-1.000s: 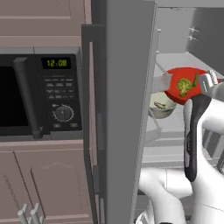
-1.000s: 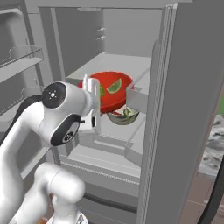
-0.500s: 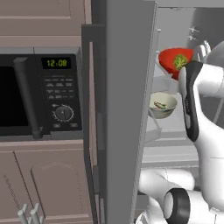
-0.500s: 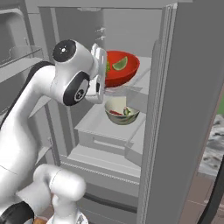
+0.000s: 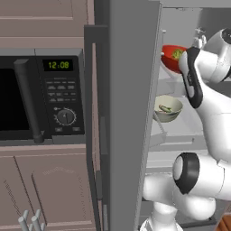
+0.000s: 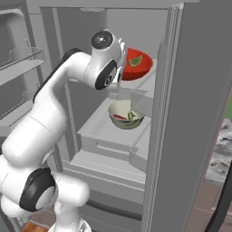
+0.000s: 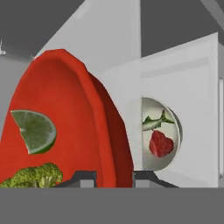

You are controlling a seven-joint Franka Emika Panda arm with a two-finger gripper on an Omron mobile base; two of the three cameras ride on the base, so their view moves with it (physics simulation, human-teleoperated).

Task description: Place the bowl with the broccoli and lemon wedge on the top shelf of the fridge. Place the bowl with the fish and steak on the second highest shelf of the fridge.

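Gripper [image 7: 113, 177] is clamped on the rim of the red bowl [image 7: 65, 127], one fingertip on each side of the wall at the bottom of the hand view, jaws narrow. Red bowl sits directly ahead of the gripper and carries the lemon wedge [image 7: 35, 131] and the broccoli [image 7: 33, 177], both inside the bowl, broccoli nearer the gripper, wedge just beyond it. In the right base view the red bowl [image 6: 136, 65] is up inside the open fridge [image 6: 190, 113], level with the upper shelf area, with the arm's wrist right beside it; whether the bowl rests on the shelf or hangs just above it, I can't tell. In the left base view the red bowl [image 5: 173, 56] peeks out past the fridge door edge, partly hidden by the arm's forearm. The second bowl [image 6: 126, 115], pale grey, sits on a shelf well below the gripper, apart from the red bowl; in the hand view the same bowl [image 7: 159, 140] appears beyond and to one side of the gripper, holding the fish [image 7: 155, 122] and the steak [image 7: 160, 143], fish next to the steak. It also shows in the left base view [image 5: 168, 109], under the arm. Microwave [image 5: 40, 97] is off to the far side of the fridge door, well away from the gripper.
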